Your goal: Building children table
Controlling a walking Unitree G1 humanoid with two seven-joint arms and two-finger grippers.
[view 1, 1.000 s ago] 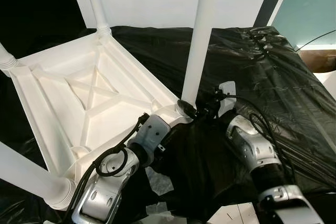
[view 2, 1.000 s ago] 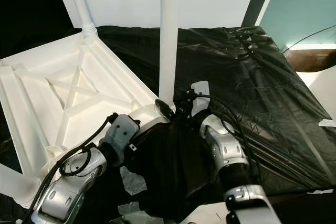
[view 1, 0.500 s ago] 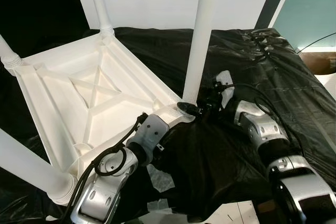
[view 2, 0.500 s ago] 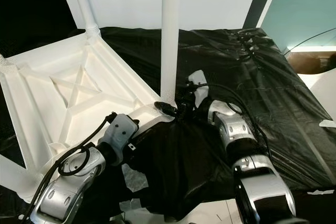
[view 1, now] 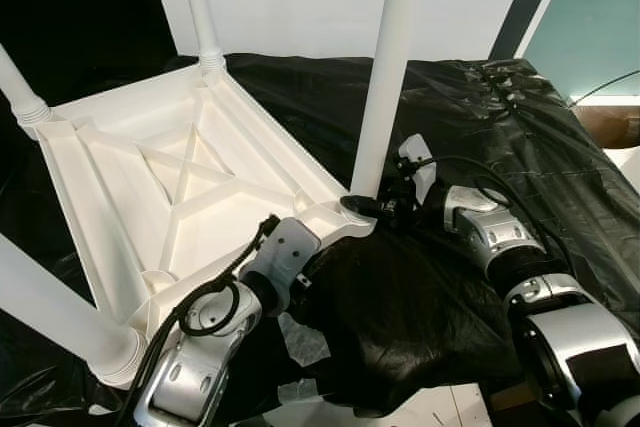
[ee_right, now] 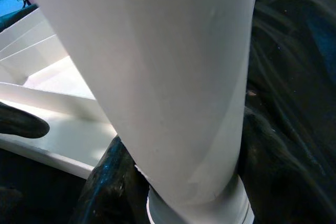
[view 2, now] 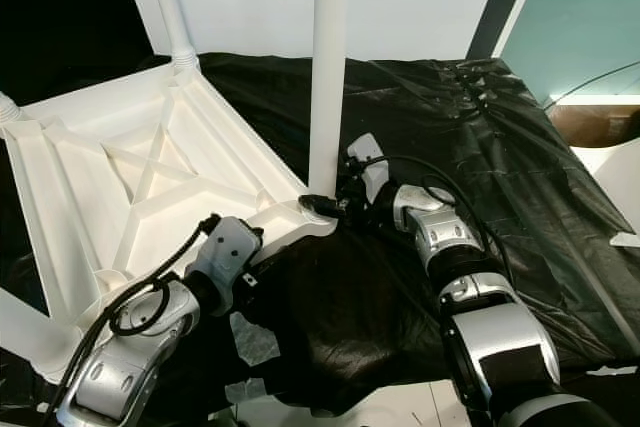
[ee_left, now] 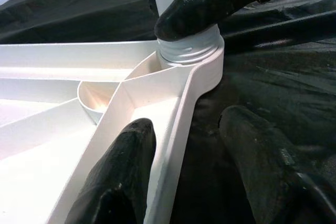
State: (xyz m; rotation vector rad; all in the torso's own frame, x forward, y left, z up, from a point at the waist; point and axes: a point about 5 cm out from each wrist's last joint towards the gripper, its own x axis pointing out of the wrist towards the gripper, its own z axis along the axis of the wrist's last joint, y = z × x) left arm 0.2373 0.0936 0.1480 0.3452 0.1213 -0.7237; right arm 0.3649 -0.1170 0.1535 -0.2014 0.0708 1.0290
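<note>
A white plastic children's table (view 1: 170, 177) lies upside down on a black sheet. Its near-right leg (view 1: 385, 67) stands upright in the corner socket (ee_left: 191, 51). My right gripper (view 1: 365, 205) is shut on the base of that leg, with one black finger on each side of it (ee_right: 110, 177). My left gripper (ee_left: 187, 120) is open and straddles the table's rim just short of that corner. One finger (ee_left: 123, 171) is inside the frame, and the other lies outside on the sheet. Three other legs (view 1: 200, 2) stand in the other corners.
Crinkled black plastic sheet (view 1: 500, 117) covers the whole work surface. White scraps (view 1: 300, 337) lie by my left arm near the front edge. A white wall stands behind, and a cardboard box (view 1: 612, 119) is at the far right.
My right forearm has swung round from the near side to the right of the leg, with the gripper staying at its base. The view has shifted slightly. The left arm holds still.
</note>
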